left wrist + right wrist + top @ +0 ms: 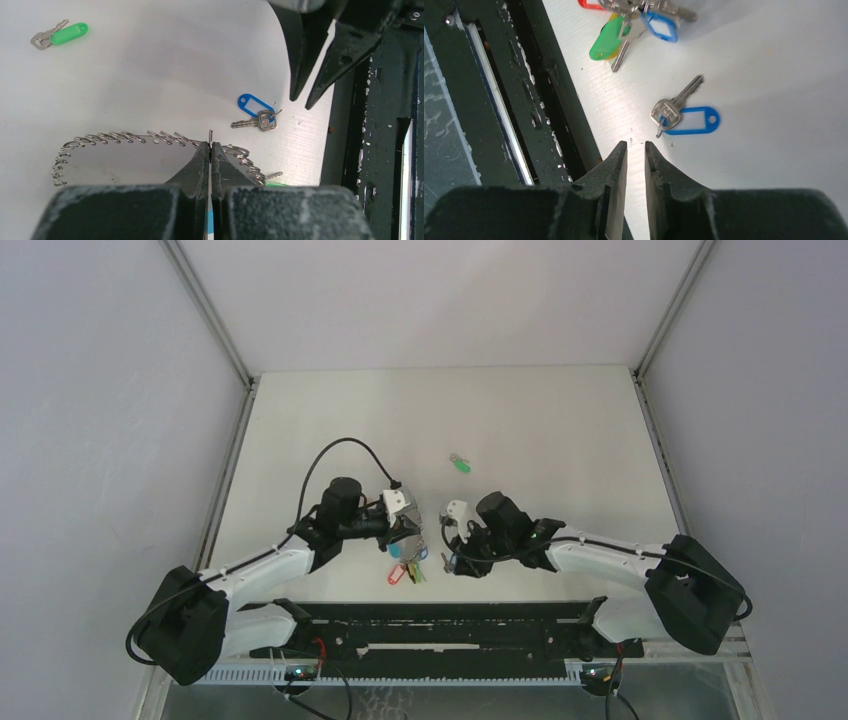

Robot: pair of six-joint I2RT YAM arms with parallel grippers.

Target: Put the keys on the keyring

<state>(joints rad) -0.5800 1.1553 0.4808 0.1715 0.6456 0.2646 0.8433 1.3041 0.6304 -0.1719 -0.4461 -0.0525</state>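
My left gripper (210,145) is shut on the thin wire of the keyring (125,137), whose arc carries several small split rings. Several tagged keys hang from the ring in a bunch (405,570); a green tag (605,42) and a blue one (660,26) show in the right wrist view. A loose blue-tagged key (669,115) lies flat on the table just ahead of my right gripper (634,144), which stands slightly open with nothing between its fingers. A green-tagged key (460,465) lies farther back, apart from both grippers.
The black rail (499,100) along the table's near edge runs close beside the right gripper. Grey walls enclose the white table (560,430) on three sides. The two grippers sit close together near the front middle.
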